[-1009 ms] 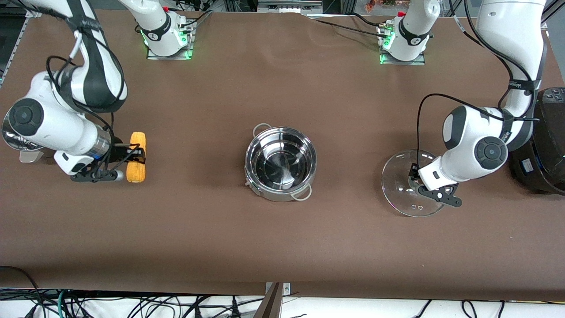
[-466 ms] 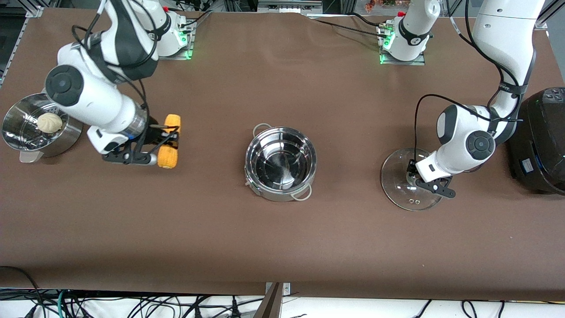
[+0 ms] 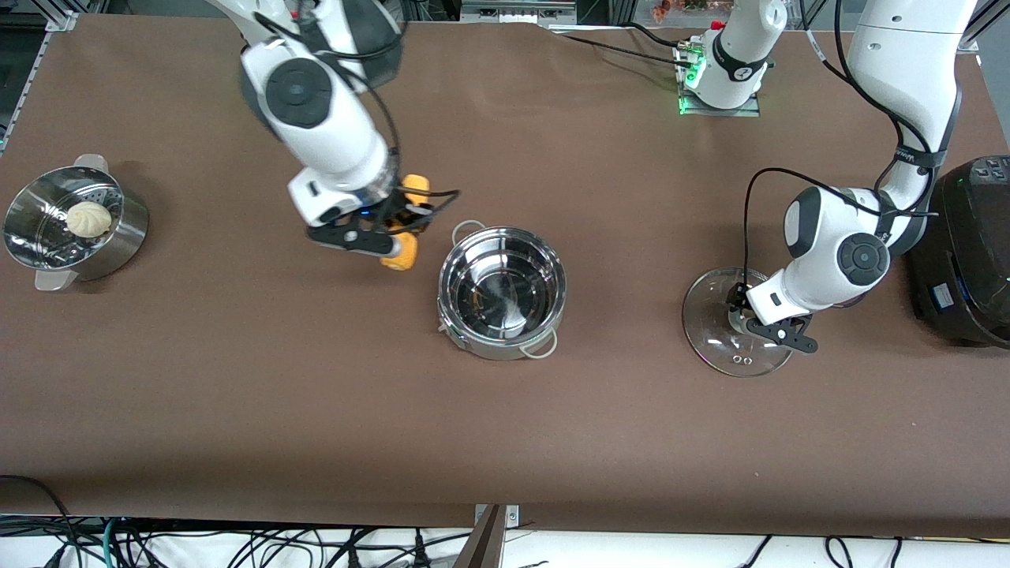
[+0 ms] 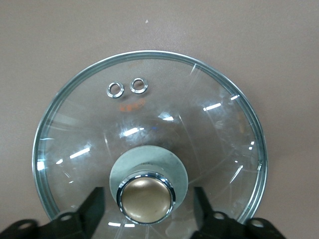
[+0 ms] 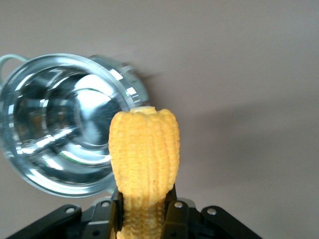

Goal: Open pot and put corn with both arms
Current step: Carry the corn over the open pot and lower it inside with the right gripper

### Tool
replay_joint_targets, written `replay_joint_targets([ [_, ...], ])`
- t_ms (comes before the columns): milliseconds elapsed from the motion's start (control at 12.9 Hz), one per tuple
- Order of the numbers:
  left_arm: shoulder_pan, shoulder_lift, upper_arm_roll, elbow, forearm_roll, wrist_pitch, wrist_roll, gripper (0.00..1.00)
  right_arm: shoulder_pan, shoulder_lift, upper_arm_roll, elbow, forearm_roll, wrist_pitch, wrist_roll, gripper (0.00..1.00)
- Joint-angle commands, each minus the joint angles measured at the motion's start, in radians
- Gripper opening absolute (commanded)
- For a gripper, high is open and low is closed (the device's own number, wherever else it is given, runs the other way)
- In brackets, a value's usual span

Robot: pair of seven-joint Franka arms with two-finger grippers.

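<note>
The steel pot (image 3: 502,292) stands open at the table's middle; it also shows in the right wrist view (image 5: 60,134). My right gripper (image 3: 394,229) is shut on the yellow corn (image 3: 402,254) and holds it in the air just beside the pot's rim, toward the right arm's end. In the right wrist view the corn (image 5: 144,154) sticks out between the fingers of the gripper (image 5: 144,209). The glass lid (image 3: 714,331) lies on the table toward the left arm's end. My left gripper (image 3: 740,309) is open over the lid (image 4: 149,109), its fingers (image 4: 92,211) apart on either side of the copper knob (image 4: 146,199).
A perforated steamer basket (image 3: 31,197) with a white bun (image 3: 87,218) stands at the right arm's end. A big black cooker (image 3: 966,252) stands at the left arm's end, close to the left arm.
My right arm has carried the corn up from the table near the steamer basket across to just beside the pot. The left gripper has come down, set the lid on the table and opened to let go of it.
</note>
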Motion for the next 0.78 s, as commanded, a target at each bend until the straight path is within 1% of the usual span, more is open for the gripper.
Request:
replay_joint_targets([
  [0,0.015,-0.036,-0.015,-0.016,0.014,-0.004,0.017,1.0,0.063,0.149,-0.004,0.171,-0.045,-0.016,0.103,0.13],
  [155,0.015,-0.076,-0.015,-0.013,0.014,-0.017,0.013,1.0,0.11,0.204,-0.006,0.198,-0.071,0.025,0.164,0.12],
  [388,0.009,-0.182,-0.023,-0.001,0.002,-0.142,-0.002,1.0,0.163,0.266,-0.009,0.199,-0.123,0.116,0.242,0.12],
  [543,0.006,-0.234,-0.029,0.044,-0.001,-0.257,-0.005,1.0,0.182,0.304,-0.009,0.199,-0.154,0.174,0.266,0.12],
  [698,0.002,-0.273,-0.032,0.102,-0.018,-0.39,-0.02,1.0,0.182,0.32,-0.011,0.201,-0.164,0.194,0.261,0.12],
])
